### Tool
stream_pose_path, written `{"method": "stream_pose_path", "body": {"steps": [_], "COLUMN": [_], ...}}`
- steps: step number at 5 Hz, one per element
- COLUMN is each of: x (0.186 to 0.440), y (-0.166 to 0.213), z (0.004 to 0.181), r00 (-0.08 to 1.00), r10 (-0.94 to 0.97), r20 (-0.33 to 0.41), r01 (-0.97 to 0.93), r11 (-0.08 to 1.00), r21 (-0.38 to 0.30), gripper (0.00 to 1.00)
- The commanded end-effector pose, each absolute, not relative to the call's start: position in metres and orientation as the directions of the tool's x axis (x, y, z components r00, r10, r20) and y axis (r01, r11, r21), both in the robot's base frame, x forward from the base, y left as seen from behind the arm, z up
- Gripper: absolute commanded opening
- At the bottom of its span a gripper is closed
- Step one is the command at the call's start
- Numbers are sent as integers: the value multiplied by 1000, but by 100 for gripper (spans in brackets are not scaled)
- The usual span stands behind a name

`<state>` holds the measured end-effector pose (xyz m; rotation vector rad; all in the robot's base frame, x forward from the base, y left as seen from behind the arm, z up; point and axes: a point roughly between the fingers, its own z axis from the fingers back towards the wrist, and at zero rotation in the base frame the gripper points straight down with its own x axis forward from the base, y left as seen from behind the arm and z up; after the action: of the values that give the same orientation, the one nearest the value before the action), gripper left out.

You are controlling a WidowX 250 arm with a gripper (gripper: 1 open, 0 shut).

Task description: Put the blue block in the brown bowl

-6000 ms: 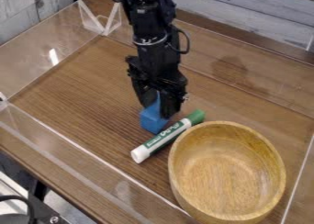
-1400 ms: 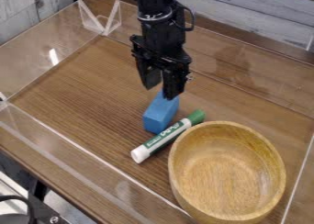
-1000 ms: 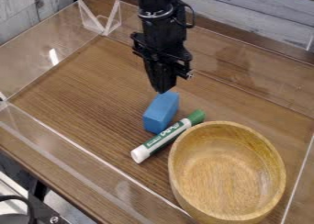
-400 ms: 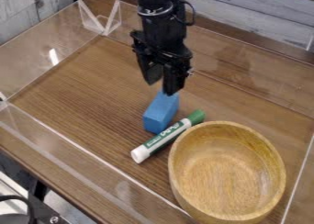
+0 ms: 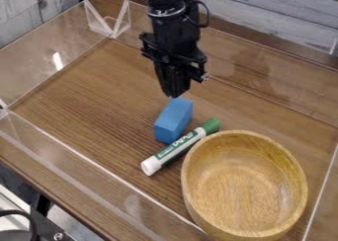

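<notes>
Here the blue block point(image 5: 172, 120) lies on the wooden table point(image 5: 93, 107) at mid-frame, outside the brown bowl point(image 5: 244, 187), which sits at the lower right. A white-and-green marker pen point(image 5: 180, 149) lies just beside the block, between it and the bowl. The gripper point(image 5: 176, 90) hangs above the block, pointing down, fingers drawn close together and holding nothing.

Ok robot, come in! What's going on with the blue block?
Gripper above the blue block, jaws nearly together, holding nothing. Block on the table, outside the brown bowl. Marker pen lying beside the block, near the bowl.
</notes>
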<state>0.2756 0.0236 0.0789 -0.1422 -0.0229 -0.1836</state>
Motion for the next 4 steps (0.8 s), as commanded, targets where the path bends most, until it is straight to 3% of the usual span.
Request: {"method": "stream_pose_path", "body": {"steps": [1, 2, 3, 4], "x": [279, 279, 278, 277], "y": [26, 27, 27, 26], "z": [99, 98, 98, 95], "r00": [980, 980, 979, 979], "r10": [-169, -168, -170, -169], "r20": [109, 111, 113, 116], "r01": [181, 180, 182, 182], "r11": [977, 977, 977, 977], "r21": [-113, -111, -110, -112], "gripper": [100, 0, 0, 100]}}
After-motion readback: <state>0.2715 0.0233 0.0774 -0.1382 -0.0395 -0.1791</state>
